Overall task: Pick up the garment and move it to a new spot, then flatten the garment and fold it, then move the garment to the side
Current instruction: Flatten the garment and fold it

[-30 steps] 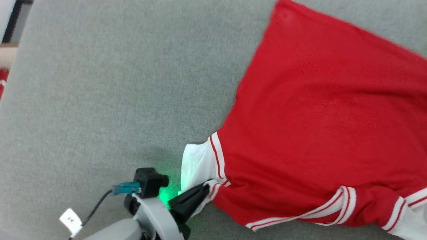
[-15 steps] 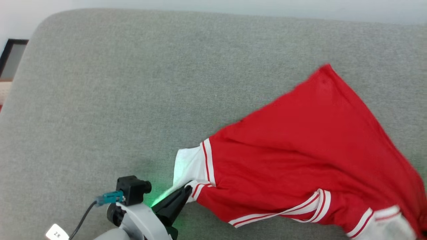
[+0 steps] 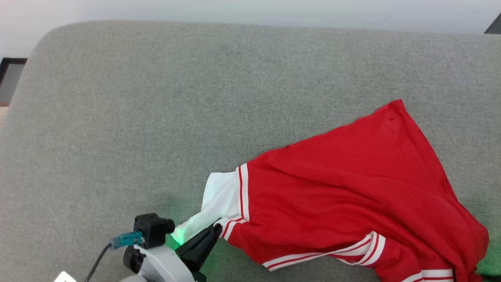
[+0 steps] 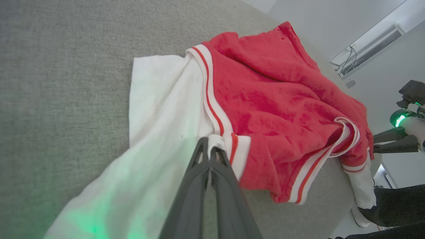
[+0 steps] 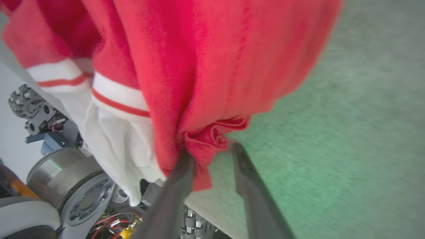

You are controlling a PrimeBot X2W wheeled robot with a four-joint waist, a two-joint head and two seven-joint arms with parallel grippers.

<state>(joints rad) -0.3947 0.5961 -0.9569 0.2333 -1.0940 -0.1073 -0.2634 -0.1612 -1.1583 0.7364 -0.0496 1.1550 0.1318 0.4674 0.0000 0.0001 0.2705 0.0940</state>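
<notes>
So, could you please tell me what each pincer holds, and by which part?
Left pincer pinches the garment at its striped sleeve trim; right pincer stands open, red cloth bunched at its tips.

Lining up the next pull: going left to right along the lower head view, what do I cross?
grey cushion → left gripper → white sleeve → striped trim → red body of the garment

Plain indoor room, grey upholstered surface [image 3: 156, 98], white wall [image 3: 235, 9]
</notes>
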